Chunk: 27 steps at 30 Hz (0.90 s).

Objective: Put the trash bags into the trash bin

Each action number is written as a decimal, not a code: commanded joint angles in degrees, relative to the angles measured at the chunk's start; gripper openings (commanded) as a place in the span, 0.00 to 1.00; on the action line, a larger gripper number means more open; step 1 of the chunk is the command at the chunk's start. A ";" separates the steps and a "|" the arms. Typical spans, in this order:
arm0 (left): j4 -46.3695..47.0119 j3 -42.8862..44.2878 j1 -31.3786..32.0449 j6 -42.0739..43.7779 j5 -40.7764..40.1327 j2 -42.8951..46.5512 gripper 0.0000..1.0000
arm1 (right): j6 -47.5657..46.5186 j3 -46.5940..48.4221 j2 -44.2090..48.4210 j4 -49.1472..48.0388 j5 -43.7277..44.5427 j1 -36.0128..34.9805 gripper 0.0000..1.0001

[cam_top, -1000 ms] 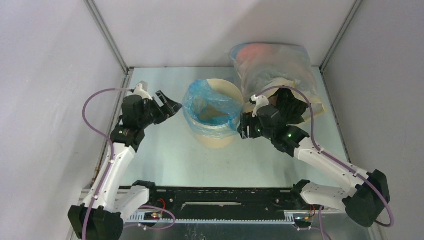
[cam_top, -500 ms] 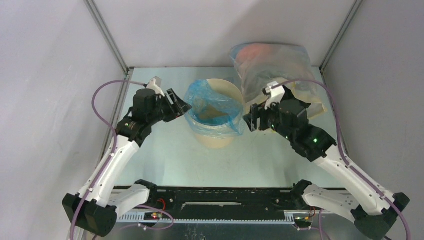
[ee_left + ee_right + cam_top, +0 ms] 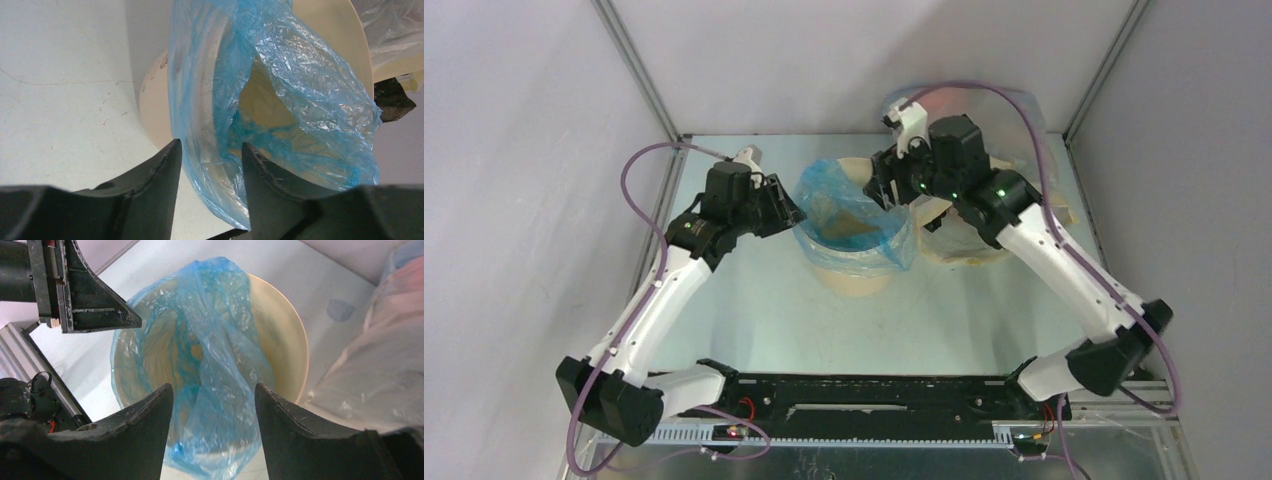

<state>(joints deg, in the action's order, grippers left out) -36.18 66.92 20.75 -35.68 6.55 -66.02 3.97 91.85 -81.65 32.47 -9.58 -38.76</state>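
Observation:
The tan trash bin point(image 3: 856, 272) stands mid-table with a crinkly light-blue trash bag point(image 3: 854, 212) draped in and over its rim. My left gripper point(image 3: 791, 211) is at the bin's left rim. In the left wrist view it point(image 3: 210, 150) is open, one finger outside the bin wall point(image 3: 152, 100) and one inside, with bag film point(image 3: 300, 90) between them. My right gripper point(image 3: 877, 190) hovers over the far right rim. Seen from the right wrist, it point(image 3: 214, 390) is open above the bag point(image 3: 215, 340) and bin point(image 3: 285, 335), holding nothing.
A large cloudy plastic sack point(image 3: 1024, 112) stands at the back right, close behind my right arm and beside the bin; it also shows as the sack point(image 3: 380, 355) in the right wrist view. Metal frame posts point(image 3: 639, 75) and grey walls enclose the table.
My left gripper has moved right to the bin's left rim and its jaws have narrowed around the bag edge. The right arm swung from the bin's right side to above its far rim.

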 commanded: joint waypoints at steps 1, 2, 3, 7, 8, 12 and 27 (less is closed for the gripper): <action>-1.49 3.09 0.51 2.00 -0.01 -1.02 0.47 | -2.76 7.94 -6.50 3.32 -5.22 0.09 0.64; -1.52 3.21 0.59 2.01 -0.03 -1.12 0.47 | -3.02 9.80 -8.96 4.03 -5.38 0.09 0.64; -1.56 3.30 0.60 2.02 0.07 -1.25 0.46 | -3.27 11.68 -10.71 4.72 -5.77 0.09 0.64; -2.05 4.01 0.69 2.26 1.76 -1.80 0.46 | -3.80 17.24 -16.48 7.93 -7.69 0.09 0.61; -2.24 4.20 0.69 2.36 2.18 -1.95 0.45 | -3.86 18.19 -17.60 8.55 -8.36 0.09 0.60; -3.04 5.23 0.78 2.95 2.82 -2.51 0.44 | -3.83 19.39 -19.94 9.14 -8.59 -0.02 0.58; -5.56 8.58 0.78 5.67 3.83 -6.18 0.00 | 1.02 19.90 -21.07 6.18 -8.89 6.31 0.00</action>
<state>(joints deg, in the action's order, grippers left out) -42.09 71.94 21.43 -30.57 8.23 -71.92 1.48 109.23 -103.39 41.34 -18.06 -35.75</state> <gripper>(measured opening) 0.023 0.009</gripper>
